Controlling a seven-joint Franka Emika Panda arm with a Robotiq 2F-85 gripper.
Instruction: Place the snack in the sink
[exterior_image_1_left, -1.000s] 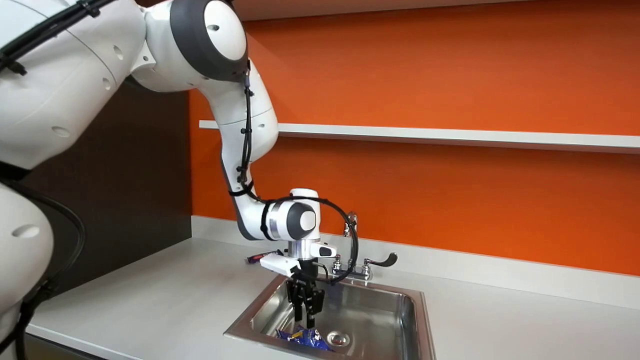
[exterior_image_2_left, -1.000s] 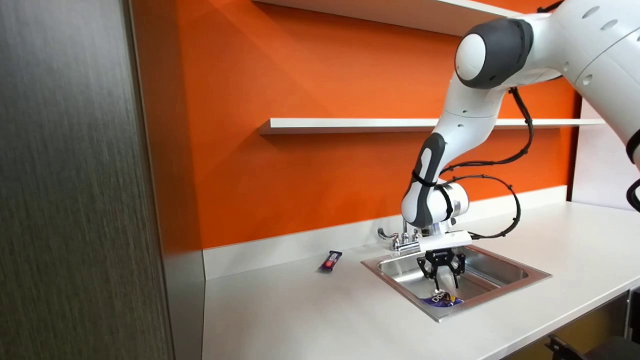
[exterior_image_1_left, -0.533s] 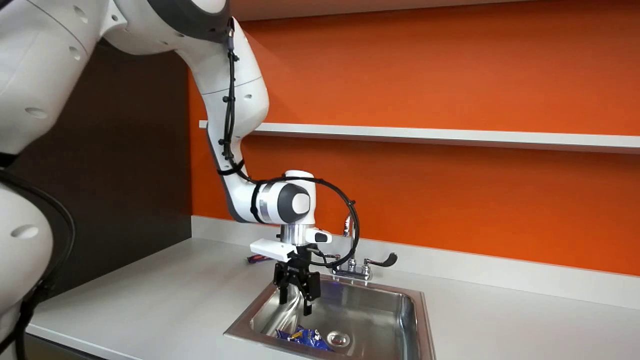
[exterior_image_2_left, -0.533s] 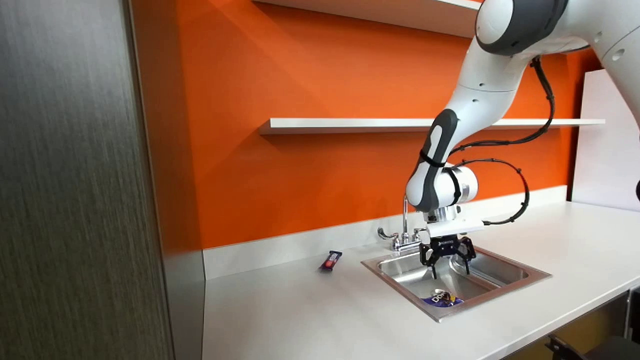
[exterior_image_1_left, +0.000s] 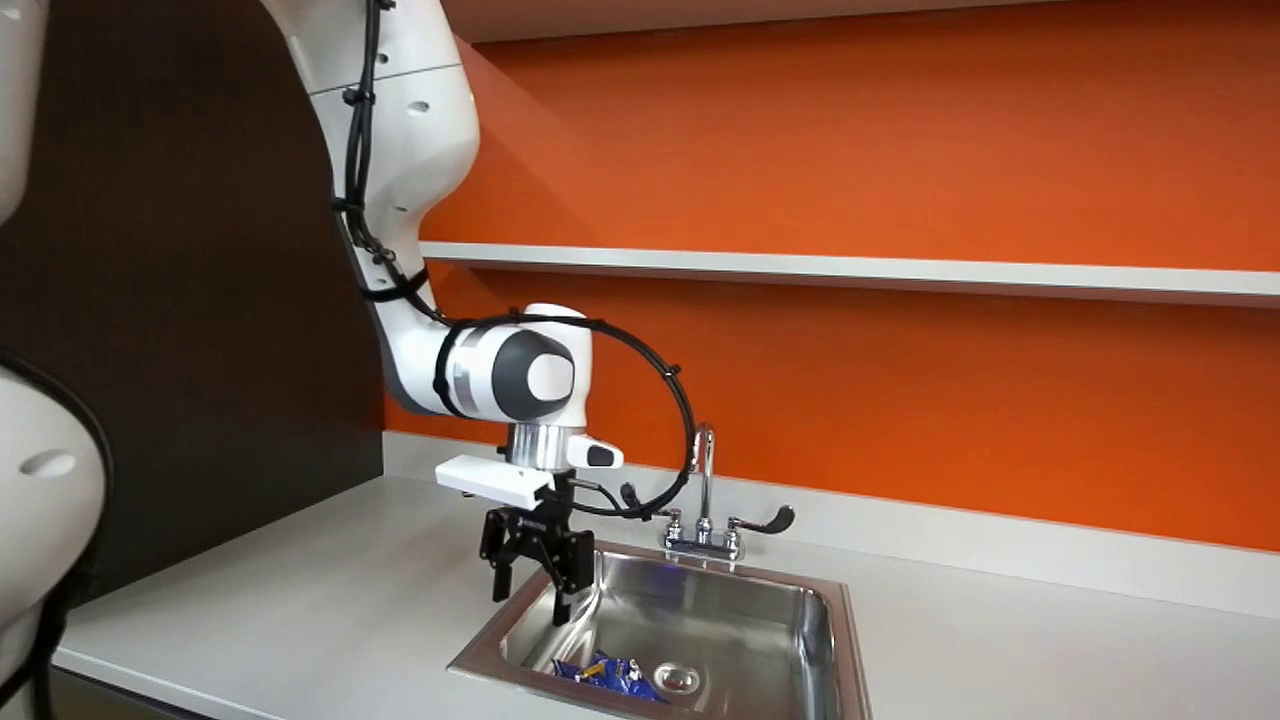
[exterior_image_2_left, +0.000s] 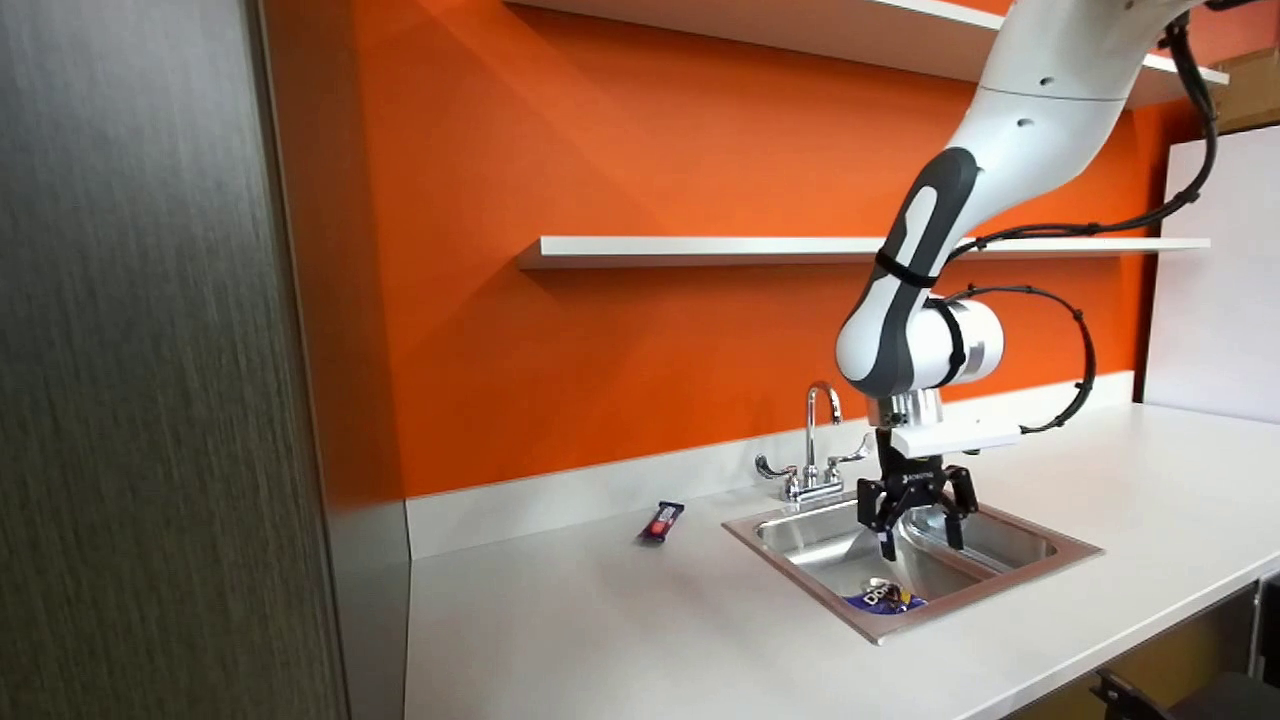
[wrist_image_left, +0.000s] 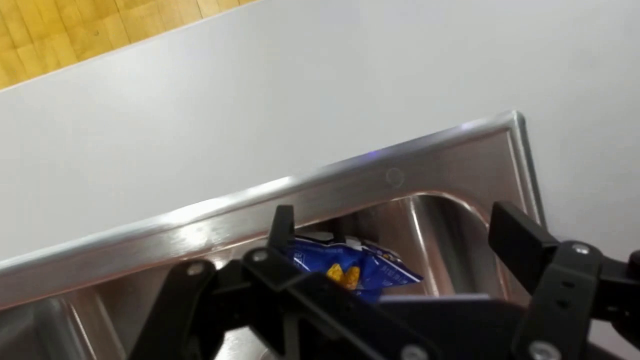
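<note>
Over the last second your arm (exterior_image_1_left: 420, 150) has risen and shifted. In both exterior views the fingers (exterior_image_1_left: 562, 607) sit higher in frame than they did; in an exterior view they have slid leftward too, from just above the snack packet (exterior_image_1_left: 617, 679) to the edge of the sink (wrist_image_left: 450, 160). Packet unmoved: same spot, same lie.

Fingers: well apart, pointing down. Your wrist view shows the gap plainly, with part of the packet seen through it. One finger crosses the packet's end in that view, but both exterior views put the tips above it, out of contact.

Packet: down in the sink, on the bottom, just beside the drain (exterior_image_1_left: 677, 679) and close to the side nearest the front of the counter (exterior_image_2_left: 600, 620). Blue, shiny, crumpled. White lettering, only partly legible; from the wrist you also see yellow-orange pieces pictured on its face.

Around you: chrome faucet (exterior_image_2_left: 818, 488) at the sink's rear edge. On the counter, left of the sink in an exterior view, a small dark purple bar (exterior_image_2_left: 662, 522) with a red patch. White shelf (exterior_image_2_left: 700, 250) along the orange wall (exterior_image_2_left: 640, 370). Wood floor (wrist_image_left: 100, 30) past the counter's edge in your wrist view.
</note>
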